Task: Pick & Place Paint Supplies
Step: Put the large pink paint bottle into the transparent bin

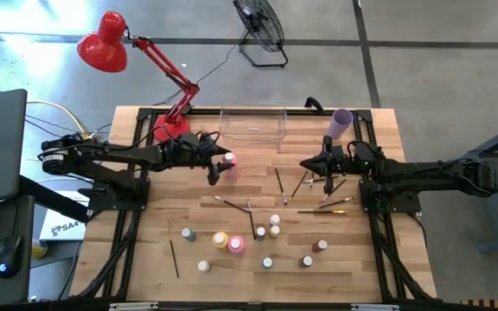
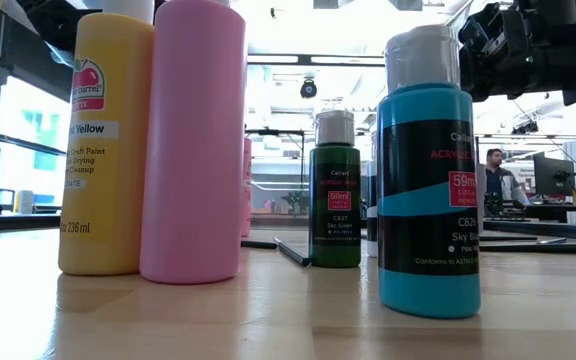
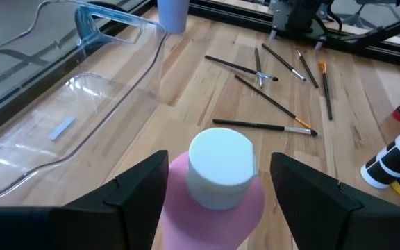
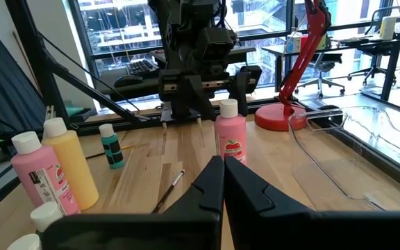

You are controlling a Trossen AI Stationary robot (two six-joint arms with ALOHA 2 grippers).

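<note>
The left gripper [image 1: 217, 164] stands with its jaws wide on either side of a tall pink paint bottle with a white cap [image 3: 219, 182], which rests upright on the wooden table [image 1: 353, 259] just in front of the clear plastic rectangular bin [image 1: 253, 126]. The fingers [image 3: 136, 189] flank the cap; whether they touch it cannot be told. The right gripper [image 1: 308, 165] hovers above the table near a scatter of thin dark-and-wood paintbrushes [image 1: 318, 187], its jaws pressed together and holding nothing.

Toward the near edge stand a second pink bottle [image 1: 236, 245] and a yellow bottle [image 1: 220, 239], touching or nearly so. Small white-capped bottles [image 1: 267, 263] of several colours are spread about them. A lilac cup [image 1: 341, 123] lies at the far right corner. A red desk lamp [image 1: 104, 43] is fixed at the far left.
</note>
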